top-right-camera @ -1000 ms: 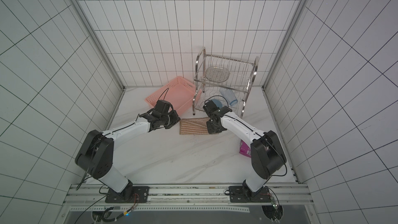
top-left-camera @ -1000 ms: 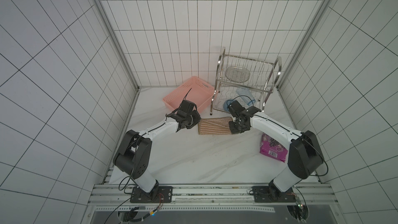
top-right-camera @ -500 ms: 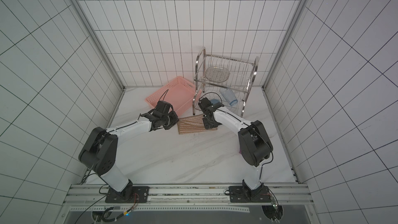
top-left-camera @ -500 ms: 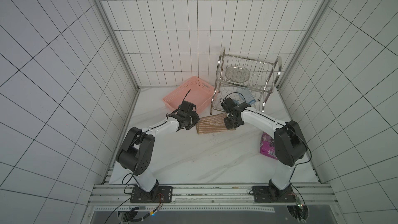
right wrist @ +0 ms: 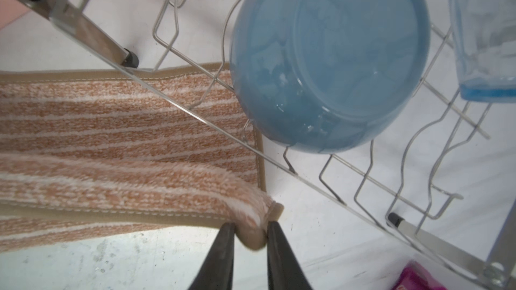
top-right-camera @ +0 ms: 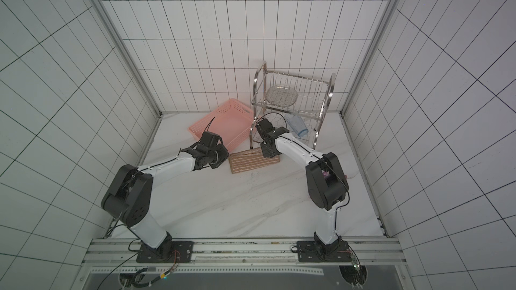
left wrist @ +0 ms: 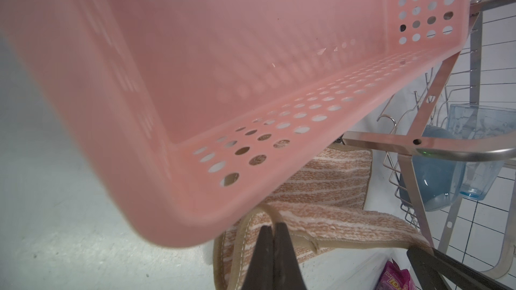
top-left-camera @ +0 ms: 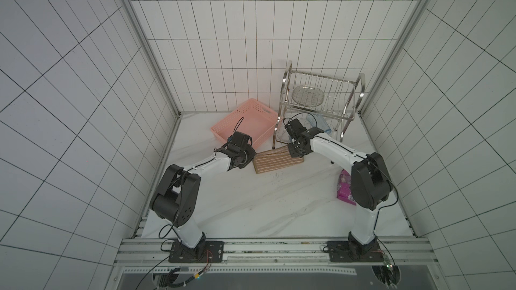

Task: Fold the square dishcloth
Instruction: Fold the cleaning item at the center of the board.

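Observation:
The square dishcloth (top-left-camera: 276, 160) (top-right-camera: 251, 161), tan-brown with pale stripes, lies doubled over on the white table between my two grippers. My left gripper (top-left-camera: 251, 157) (left wrist: 273, 225) is at its left end, shut on the brown edge binding of the upper layer (left wrist: 321, 218). At the right end, my right gripper (top-left-camera: 296, 153) (right wrist: 248, 227) holds a bunched corner (right wrist: 255, 235) that fills the narrow gap between its fingers and touches both. The upper layer (right wrist: 111, 185) hangs a little above the table, over the lower layer (right wrist: 111, 112).
A pink perforated basket (top-left-camera: 220, 132) (left wrist: 195, 79) stands right behind my left gripper. The metal dish rack (top-left-camera: 321, 101) stands behind my right gripper, with a blue bowl (right wrist: 329, 59) and a blue glass (right wrist: 485, 37) on its lower shelf. A purple packet (top-left-camera: 344, 188) lies at the right.
My right gripper has moved a little back and to the left at the cloth's right end, and its elbow has swung inward. The left gripper has barely moved.

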Motion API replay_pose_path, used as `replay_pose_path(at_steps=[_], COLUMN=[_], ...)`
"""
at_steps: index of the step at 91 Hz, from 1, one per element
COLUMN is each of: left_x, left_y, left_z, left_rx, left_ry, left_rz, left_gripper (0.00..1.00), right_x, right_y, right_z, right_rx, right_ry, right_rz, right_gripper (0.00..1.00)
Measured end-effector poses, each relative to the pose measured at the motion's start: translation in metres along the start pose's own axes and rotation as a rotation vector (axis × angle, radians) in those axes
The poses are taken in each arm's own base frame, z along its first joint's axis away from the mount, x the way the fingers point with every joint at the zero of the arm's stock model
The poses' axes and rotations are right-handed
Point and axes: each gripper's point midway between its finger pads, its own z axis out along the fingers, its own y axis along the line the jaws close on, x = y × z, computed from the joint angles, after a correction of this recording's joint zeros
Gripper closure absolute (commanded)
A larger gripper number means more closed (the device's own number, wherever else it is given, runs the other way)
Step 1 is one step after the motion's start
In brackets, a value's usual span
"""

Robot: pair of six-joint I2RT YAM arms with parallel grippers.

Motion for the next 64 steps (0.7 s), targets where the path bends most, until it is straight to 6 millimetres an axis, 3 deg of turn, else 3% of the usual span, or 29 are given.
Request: replay_pose_path(at_steps=[11,17,24,37,46,58,64], left_x=[0.001,0.003,0.003,0.004,0.007,0.011,0.011], left_y=[0.007,0.012,0.016,0.02,0.029,0.041,0.043], left_z=[0.002,0.003,0.004,0.005,0.005,0.0,-0.007], left_rx=[-0.016,-0.029,-0.039,-0.049,-0.066,-0.084,-0.084], left_ry=[-0.006,-0.004,-0.005,-0.011,-0.013,-0.017,-0.029], left_rz=[-0.013,-0.02,-0.021,-0.038,-0.047,-0.057,-0.054], left_gripper=[1.0,0.85,0.75,0.67,0.65,0.52,0.47], right_x=[-0.005,-0.007,-0.009,-0.007,0.0,0.013,0.019], right_y=[0.002,0.002,0.003,0.003,0.003,0.004,0.005], right_z=[0.004,0.004,0.002,0.002,-0.004,-0.014,-0.015], right_rx=[-0.001,-0.003,-0.006,-0.011,-0.027,-0.064,-0.077], right_ry=[-0.011,-0.016,-0.023,-0.024,-0.019,-0.014,-0.006], right_rz=[-0.006,-0.01,-0.012,-0.016,-0.017,-0.013,-0.011], right_gripper=[0.61,0.58,0.54,0.49,0.48,0.49,0.54])
